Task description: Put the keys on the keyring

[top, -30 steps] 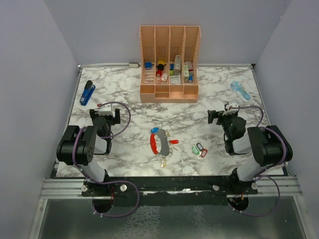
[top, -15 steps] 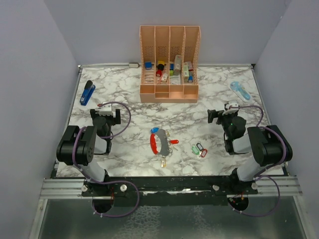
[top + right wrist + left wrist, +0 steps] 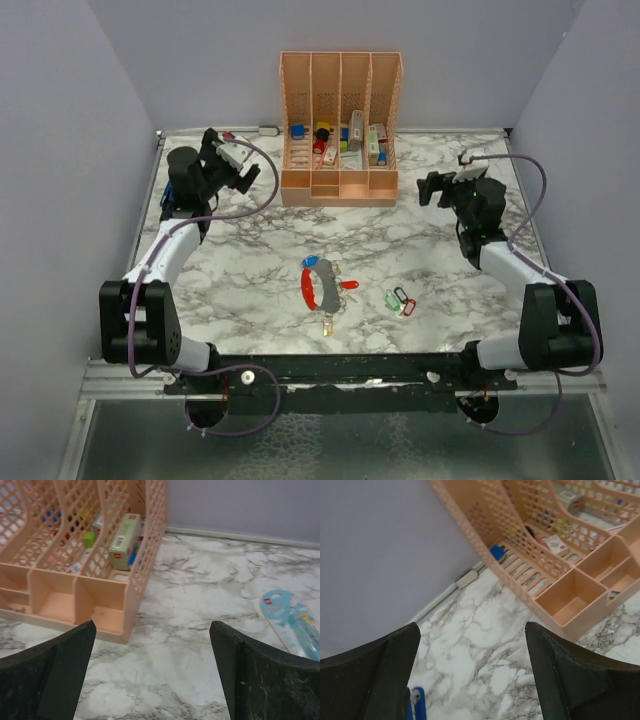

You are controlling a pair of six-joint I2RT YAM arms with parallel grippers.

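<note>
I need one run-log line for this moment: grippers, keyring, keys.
left gripper: open, empty | right gripper: open, empty | keyring: lying on table | keys: beside keyring, some apart to its right

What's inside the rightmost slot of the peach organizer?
A green box with a barcode label leans there, something blue under its lower end. The organizer has a lattice wall that covers the rest.

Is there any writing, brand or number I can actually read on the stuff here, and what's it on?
No text can be read in any view.
Green cardboard box in the peach plastic lattice organiser: white barcode sticker and small red mark, too blurred.
Pale blue flat packet on the marble tabletop: small red mark, too blurred.
</note>
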